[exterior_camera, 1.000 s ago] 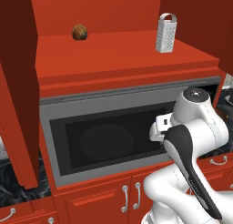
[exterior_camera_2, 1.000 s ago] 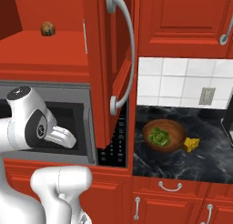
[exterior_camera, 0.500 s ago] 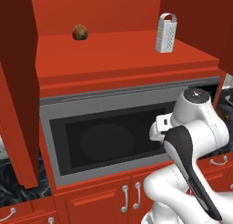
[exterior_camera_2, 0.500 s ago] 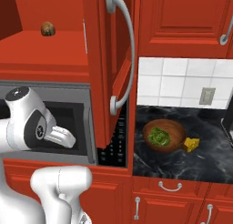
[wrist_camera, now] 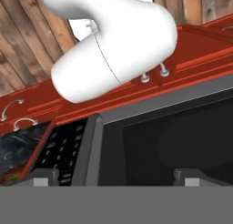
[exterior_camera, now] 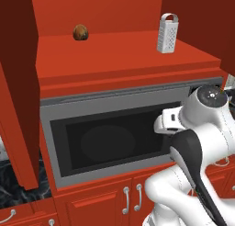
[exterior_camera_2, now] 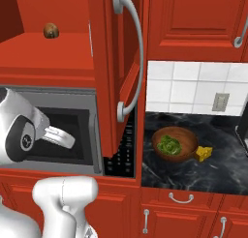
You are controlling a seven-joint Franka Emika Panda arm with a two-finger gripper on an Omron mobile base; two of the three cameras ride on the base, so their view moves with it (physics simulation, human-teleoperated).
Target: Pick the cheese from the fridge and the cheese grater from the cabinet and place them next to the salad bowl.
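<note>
From the left base view, the cheese grater (exterior_camera: 166, 33) stands upright on the open cabinet (exterior_camera: 114, 53) shelf, near its front right corner, up at one o'clock in the picture. A small brown round thing (exterior_camera: 80, 32) sits on the same shelf at eleven o'clock, well apart from the grater. Under the shelf is the microwave (exterior_camera: 114, 133) with its dark door. My arm rises at four o'clock and my wrist lies in front of the microwave's right end, well below the grater.

From the right base view, the cabinet door (exterior_camera_2: 116, 63) stands open, with its long curved silver handle (exterior_camera_2: 133, 53) facing the camera. The brown round thing (exterior_camera_2: 50, 31) shows on the shelf at eleven o'clock. On the dark worktop (exterior_camera_2: 193, 169) at four o'clock lies the salad bowl (exterior_camera_2: 174, 144) with green leaves in it, and the cheese (exterior_camera_2: 204, 153) lies just beside the bowl's right rim; I cannot tell whether they touch. My wrist is at nine o'clock, before the microwave (exterior_camera_2: 58, 130), well apart from both.

In the hand view, my claw (wrist_camera: 116, 175) shows two grey finger tips at the bottom edge, set wide apart with nothing between them, so it is open and empty. Ahead of them is the microwave's (wrist_camera: 173, 136) dark door, rolled in the frame, with its button panel (wrist_camera: 61, 150) at eight o'clock.
</note>
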